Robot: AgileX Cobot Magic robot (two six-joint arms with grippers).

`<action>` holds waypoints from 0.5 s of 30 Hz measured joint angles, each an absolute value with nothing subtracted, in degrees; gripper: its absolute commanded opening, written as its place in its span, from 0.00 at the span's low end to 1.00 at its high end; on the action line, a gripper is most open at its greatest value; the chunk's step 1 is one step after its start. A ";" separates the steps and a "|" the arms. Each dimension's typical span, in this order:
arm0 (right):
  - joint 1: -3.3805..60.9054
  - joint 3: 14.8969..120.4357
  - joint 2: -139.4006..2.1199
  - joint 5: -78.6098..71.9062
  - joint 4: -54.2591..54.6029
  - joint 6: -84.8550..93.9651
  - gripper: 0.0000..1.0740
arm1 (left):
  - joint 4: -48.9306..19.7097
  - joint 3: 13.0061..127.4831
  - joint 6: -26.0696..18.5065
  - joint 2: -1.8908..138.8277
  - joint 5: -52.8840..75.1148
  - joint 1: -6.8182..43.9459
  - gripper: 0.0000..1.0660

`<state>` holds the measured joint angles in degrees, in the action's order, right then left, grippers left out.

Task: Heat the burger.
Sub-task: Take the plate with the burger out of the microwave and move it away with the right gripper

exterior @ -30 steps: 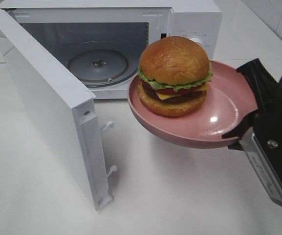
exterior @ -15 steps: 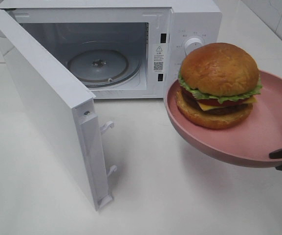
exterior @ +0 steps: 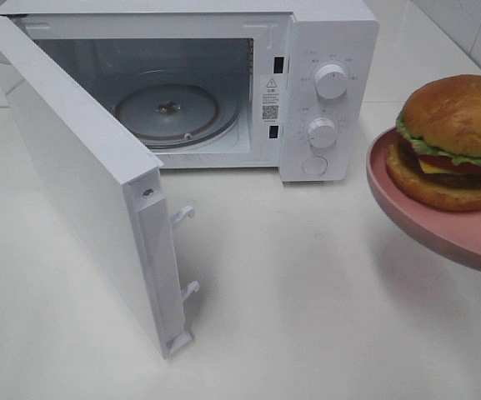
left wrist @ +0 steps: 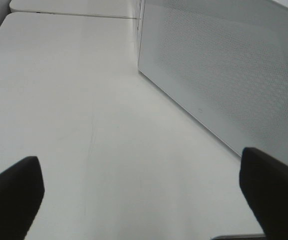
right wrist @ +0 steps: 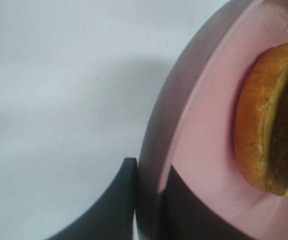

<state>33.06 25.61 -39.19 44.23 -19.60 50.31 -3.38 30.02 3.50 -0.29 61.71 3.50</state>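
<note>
The burger (exterior: pixel 457 142), with a golden-brown bun, lettuce, cheese and patty, sits on a pink plate (exterior: pixel 423 221) held in the air at the right edge of the exterior view, to the right of the microwave (exterior: pixel 328 92). In the right wrist view my right gripper (right wrist: pixel 150 167) is shut on the pink plate's rim (right wrist: pixel 203 150), with the burger (right wrist: pixel 268 135) on it. The gripper itself is out of the exterior view. The microwave door (exterior: pixel 82 183) stands wide open and the glass turntable (exterior: pixel 167 110) is bare. My left gripper (left wrist: pixel 141 192) is open and empty above the table.
The open door juts forward at the left of the exterior view. Its meshed panel (left wrist: pixel 223 75) is close beside my left gripper. White tabletop (exterior: pixel 307 300) lies in front of the microwave. Two knobs and a button are on the microwave's right panel (exterior: pixel 322 132).
The plate with the burger has moved right, away from the microwave opening to the frame's right edge. The right arm has left the exterior view. The microwave's control panel is now uncovered.
</note>
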 measured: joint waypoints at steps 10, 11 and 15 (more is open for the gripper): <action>33.06 25.61 -39.19 47.50 -29.68 29.51 0.01 | -3.38 30.02 3.50 -0.29 61.71 3.50 0.94; 33.06 25.61 -39.19 47.50 -29.68 29.51 0.01 | -3.38 30.02 3.50 -0.29 61.71 3.50 0.94; 33.06 25.61 -39.19 49.50 -34.09 17.42 0.01 | -3.38 30.02 3.50 -0.29 61.71 3.50 0.94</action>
